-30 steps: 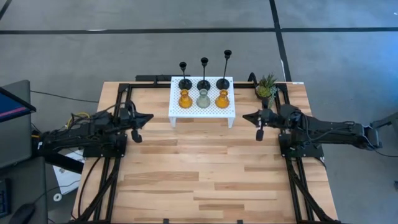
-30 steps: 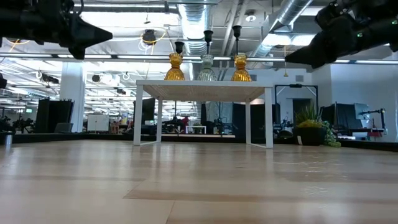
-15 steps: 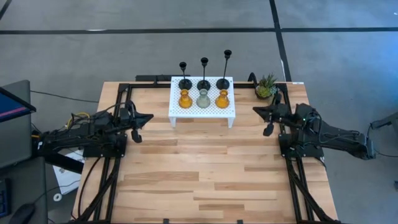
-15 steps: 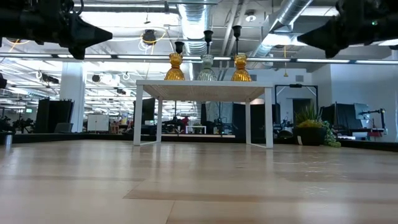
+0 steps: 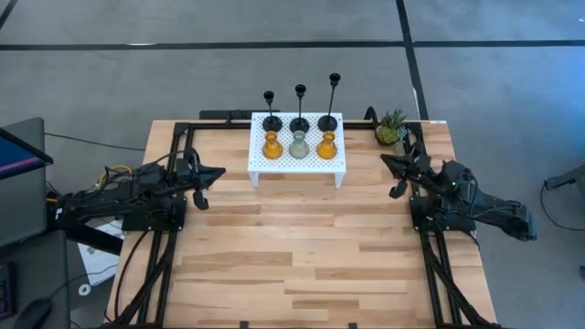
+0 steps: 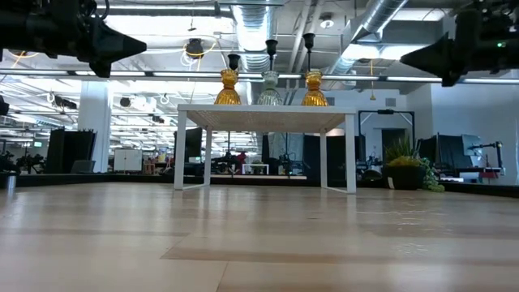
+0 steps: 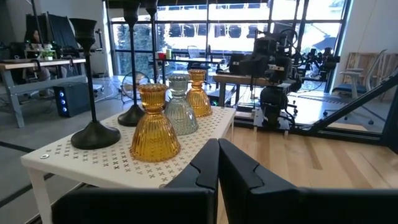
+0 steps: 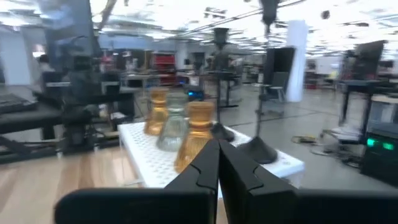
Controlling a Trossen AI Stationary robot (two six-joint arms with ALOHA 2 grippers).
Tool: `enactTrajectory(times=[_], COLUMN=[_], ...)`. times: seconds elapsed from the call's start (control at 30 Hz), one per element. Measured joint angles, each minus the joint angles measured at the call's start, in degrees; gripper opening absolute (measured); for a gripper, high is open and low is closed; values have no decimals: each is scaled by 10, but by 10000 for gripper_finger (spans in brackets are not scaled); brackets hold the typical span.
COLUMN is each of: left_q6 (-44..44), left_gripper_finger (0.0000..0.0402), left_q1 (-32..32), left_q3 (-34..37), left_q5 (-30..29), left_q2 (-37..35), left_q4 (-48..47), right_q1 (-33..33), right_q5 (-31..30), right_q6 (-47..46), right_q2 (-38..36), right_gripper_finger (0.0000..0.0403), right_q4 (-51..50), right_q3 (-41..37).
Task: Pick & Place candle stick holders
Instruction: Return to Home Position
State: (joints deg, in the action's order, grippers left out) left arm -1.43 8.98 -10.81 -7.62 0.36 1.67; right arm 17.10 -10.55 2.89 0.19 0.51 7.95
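My left gripper and right gripper both have fingers pressed together on nothing. The white stand sits between them and carries all six candle stick holders, the glass row on my grippers' side and the black stems beyond. Placement looks complete; the remaining risk is that my right gripper is near the potted plant and the stand's corner, so a wide swing home could jolt either and topple the tall black stems.

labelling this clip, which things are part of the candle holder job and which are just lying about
Job: three black holders, two amber glass holders, grey-green glass holder, white stand under them.
Lying about: potted plant.
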Motion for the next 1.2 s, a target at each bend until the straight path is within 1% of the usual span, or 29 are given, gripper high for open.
enactTrajectory(times=[0.07, 0.3, 0.53, 0.67, 0.8, 0.97, 1.2], left_q6=[0, 0, 0, 0, 0, 0, 2], left_gripper_finger=[7, 7, 7, 7, 7, 7, 7], left_q1=[0, 0, 0, 0, 0, 0, 0], left_q3=[0, 0, 0, 0, 0, 0, 0], left_q5=[0, 0, 0, 0, 13, 19, 19], left_q2=[0, 0, 0, 0, 0, 0, 0], left_q4=[0, -3, -4, -8, -9, -9, -9], right_q1=[0, -14, -33, -49, -65, -86, -89], right_q5=[-8, -15, -11, 36, 108, 107, 107], right_q6=[-14, -46, -44, -35, -34, -29, -28], right_q2=[1, 0, -1, 0, 2, 2, 7], right_gripper_finger=[0, 0, 0, 0, 0, 0, 0], right_q4=[-14, -16, 2, -5, -16, -16, -17], right_q3=[1, -47, -67, -68, -68, -68, -68])
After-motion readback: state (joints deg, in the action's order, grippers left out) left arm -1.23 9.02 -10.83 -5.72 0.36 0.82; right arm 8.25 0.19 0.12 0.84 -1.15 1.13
